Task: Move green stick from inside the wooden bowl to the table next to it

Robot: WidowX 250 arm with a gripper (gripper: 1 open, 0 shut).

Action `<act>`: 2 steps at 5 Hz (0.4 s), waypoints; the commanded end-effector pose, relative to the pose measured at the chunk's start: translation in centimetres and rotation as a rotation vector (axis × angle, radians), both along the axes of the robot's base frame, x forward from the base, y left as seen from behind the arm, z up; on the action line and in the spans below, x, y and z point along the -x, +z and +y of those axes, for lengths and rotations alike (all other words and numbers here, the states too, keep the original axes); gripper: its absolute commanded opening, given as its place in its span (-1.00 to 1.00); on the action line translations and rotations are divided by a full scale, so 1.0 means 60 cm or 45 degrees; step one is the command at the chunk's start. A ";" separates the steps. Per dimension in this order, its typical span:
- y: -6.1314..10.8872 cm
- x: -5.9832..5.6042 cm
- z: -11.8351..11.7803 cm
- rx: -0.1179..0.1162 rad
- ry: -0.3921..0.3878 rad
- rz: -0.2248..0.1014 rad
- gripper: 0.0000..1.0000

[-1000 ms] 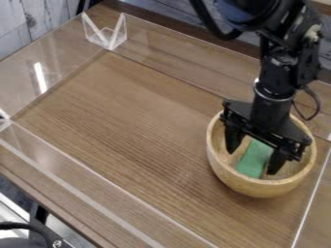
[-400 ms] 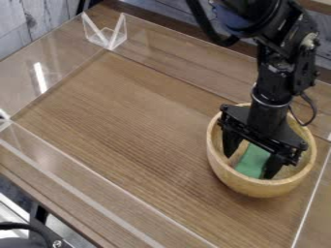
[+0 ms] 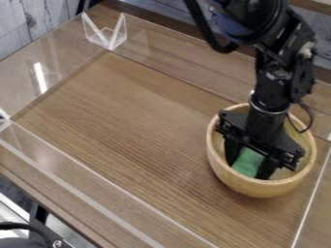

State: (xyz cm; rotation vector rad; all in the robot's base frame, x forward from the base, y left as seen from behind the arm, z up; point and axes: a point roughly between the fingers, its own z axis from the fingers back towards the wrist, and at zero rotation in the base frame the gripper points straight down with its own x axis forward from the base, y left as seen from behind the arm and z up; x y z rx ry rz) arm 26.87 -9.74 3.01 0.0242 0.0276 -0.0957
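Green stick low in the bowl, with your pincer right over it

Your pincer (image 3: 251, 158) reached down into the round wooden bowl (image 3: 235, 184), which sat on the brown wooden table (image 3: 123, 121). The green stick (image 3: 246, 166) lay inside the bowl, partly hidden by the dark fingers, its bright face showing between and below them. You could not tell from this view how far the pincer was open, or whether it had hold of the stick or merely touched it.

The stick looked light and stiff, a small flat block with little about it to break or squash. Its smooth face might have been slippery, so a grip on a corner alone risked letting it twist or slide out. Your best hold was across the middle, one finger flat against each opposite long side, with only modest pressure. The bowl's thick rim called for a straight lift, high enough to clear it, before any move sideways to the table.
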 end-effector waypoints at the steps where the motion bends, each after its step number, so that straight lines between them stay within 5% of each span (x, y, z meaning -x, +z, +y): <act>1: 0.031 -0.011 -0.003 0.030 0.015 -0.050 -1.00; 2: 0.047 -0.013 -0.001 0.048 0.027 -0.056 -1.00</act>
